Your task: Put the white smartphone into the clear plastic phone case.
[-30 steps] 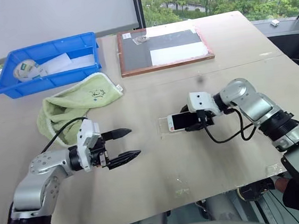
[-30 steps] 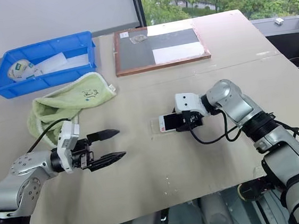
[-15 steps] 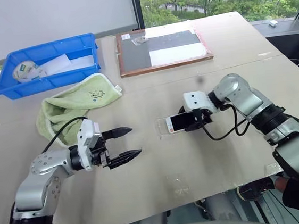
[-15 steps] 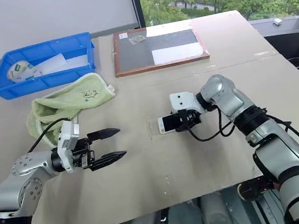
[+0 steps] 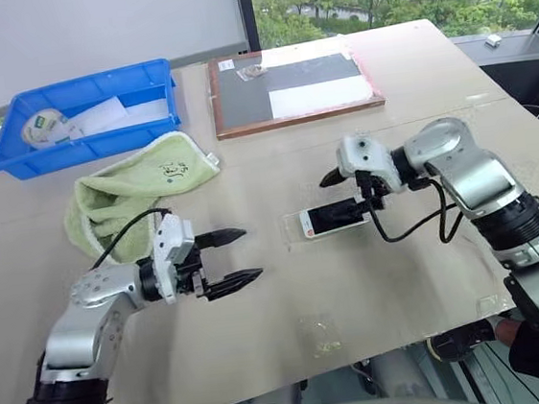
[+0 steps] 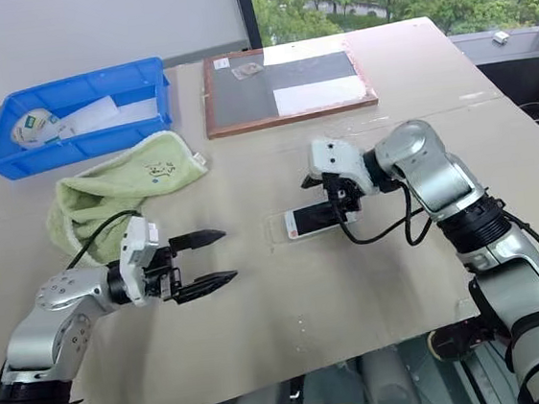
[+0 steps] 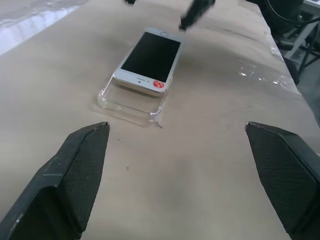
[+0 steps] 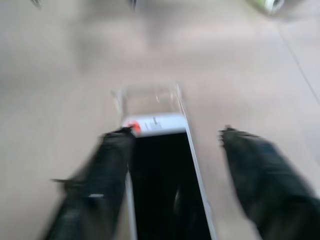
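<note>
The white smartphone [image 5: 334, 218] lies screen up in the middle of the table, one end resting in the clear plastic phone case [image 5: 294, 226], whose free end sticks out toward my left arm. In the left wrist view the phone [image 7: 150, 55] sits slightly raised on the case [image 7: 127, 102]. Just above the phone's other end hovers my right gripper [image 5: 344, 190], open, its fingers [image 8: 110, 170] astride the phone without touching it. My left gripper [image 5: 252, 253] is open and empty, low over the table and pointing at the case from a hand's length away.
A green towel [image 5: 133, 192] lies behind my left arm. At the back left stands a blue bin [image 5: 84, 91] holding a tape roll. A dark wood-framed board [image 5: 291, 89] with white paper sits behind the phone. Crumpled clear wrap [image 5: 322, 336] lies near the front edge.
My right gripper has lifted off the phone, which stays on the table, and its fingers have opened wider. The left gripper is about as open as before and has moved slightly toward the phone case.
</note>
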Available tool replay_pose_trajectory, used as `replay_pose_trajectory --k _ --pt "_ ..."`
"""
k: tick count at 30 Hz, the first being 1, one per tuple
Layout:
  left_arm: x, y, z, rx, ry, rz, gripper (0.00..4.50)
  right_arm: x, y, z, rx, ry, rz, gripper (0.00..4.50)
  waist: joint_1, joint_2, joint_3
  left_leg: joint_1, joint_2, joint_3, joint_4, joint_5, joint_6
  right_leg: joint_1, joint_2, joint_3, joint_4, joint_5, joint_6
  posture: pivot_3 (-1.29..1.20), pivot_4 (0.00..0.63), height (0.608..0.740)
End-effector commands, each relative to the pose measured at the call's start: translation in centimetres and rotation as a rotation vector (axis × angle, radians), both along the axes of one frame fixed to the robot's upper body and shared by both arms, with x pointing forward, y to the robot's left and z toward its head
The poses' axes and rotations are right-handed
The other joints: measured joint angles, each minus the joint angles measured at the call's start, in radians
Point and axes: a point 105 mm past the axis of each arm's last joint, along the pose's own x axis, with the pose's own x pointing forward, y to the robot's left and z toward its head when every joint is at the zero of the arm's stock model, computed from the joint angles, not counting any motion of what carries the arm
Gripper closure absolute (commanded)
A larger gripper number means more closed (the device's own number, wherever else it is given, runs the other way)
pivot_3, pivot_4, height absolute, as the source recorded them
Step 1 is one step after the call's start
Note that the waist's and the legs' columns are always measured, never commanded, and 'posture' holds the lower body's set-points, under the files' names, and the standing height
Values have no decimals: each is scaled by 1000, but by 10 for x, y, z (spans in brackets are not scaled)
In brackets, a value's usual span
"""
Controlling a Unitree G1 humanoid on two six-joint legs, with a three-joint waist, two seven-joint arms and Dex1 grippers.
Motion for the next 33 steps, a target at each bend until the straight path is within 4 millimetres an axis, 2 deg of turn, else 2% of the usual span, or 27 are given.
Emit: replay_pose_trajectory --k 1,3,4,6,7,10,16,18,23,25,28,30,33 --pt "4 -3 6 -6 -33 -22 1868 -5 8 -8 46 15 -12 3367 0 0 0 0 0 0 0 0 0 0 0 0 0 0 0 0 150 740" --pt "5 -3 6 -5 -35 -23 2707 -2 12 -17 56 28 -39 4214 0 0 0 0 0 0 0 0 0 0 0 0 0 0 0 0 150 740" --pt "5 -3 6 -5 -35 -24 3207 0 13 -26 48 38 -59 4500 -3 0 0 0 0 0 0 0 0 0 0 0 0 0 0 0 150 740" --pt "6 -3 8 -6 -36 -27 4226 6 11 -47 4 49 -98 4500 -4 0 0 0 0 1 0 0 0 -1 0 1 1 0 0 0 150 740" --pt "7 -3 8 -3 -39 -25 4418 9 8 -58 -28 56 -114 4500 -4 0 0 0 0 1 0 0 0 -1 0 0 1 0 0 0 150 740" --pt "9 -2 10 -3 -36 -17 4418 14 -3 -91 -140 79 -153 4500 -3 0 -1 0 0 2 0 0 0 -1 0 1 1 0 0 0 150 740" --pt "14 -3 7 24 -33 11 4418 12 -1 -112 -187 118 -143 4500 -5 -2 -5 15 0 2 0 0 0 13 1 1 0 -1 1 0 150 740" --pt "17 -6 5 37 -32 21 4418 15 1 -106 -147 109 -150 4500 -6 -3 -9 16 1 2 0 0 0 14 2 1 1 -1 1 0 150 740" --pt "21 -13 1 41 -21 39 4418 13 5 -43 81 48 -149 4500 -3 -1 -8 16 2 0 0 0 0 15 2 1 2 0 0 0 150 740" --pt "23 -16 -1 50 -23 41 4418 5 6 -15 180 38 -145 4500 -1 0 -7 11 1 0 1 0 0 10 2 1 3 0 0 0 150 740" --pt "27 -19 -6 67 -18 49 4418 -12 3 14 278 22 -135 4500 0 0 -7 7 1 1 0 0 -1 5 1 1 2 0 0 0 150 740" --pt "34 -21 -8 78 -31 73 4418 -22 -2 20 303 24 -152 4500 2 0 -7 5 1 0 -1 0 -1 4 1 1 1 0 0 0 150 740" --pt "40 -27 -12 96 -35 83 4418 -27 -21 10 229 -21 -231 4500 6 0 -7 4 0 -1 -1 0 -1 4 1 0 0 0 0 0 150 740"
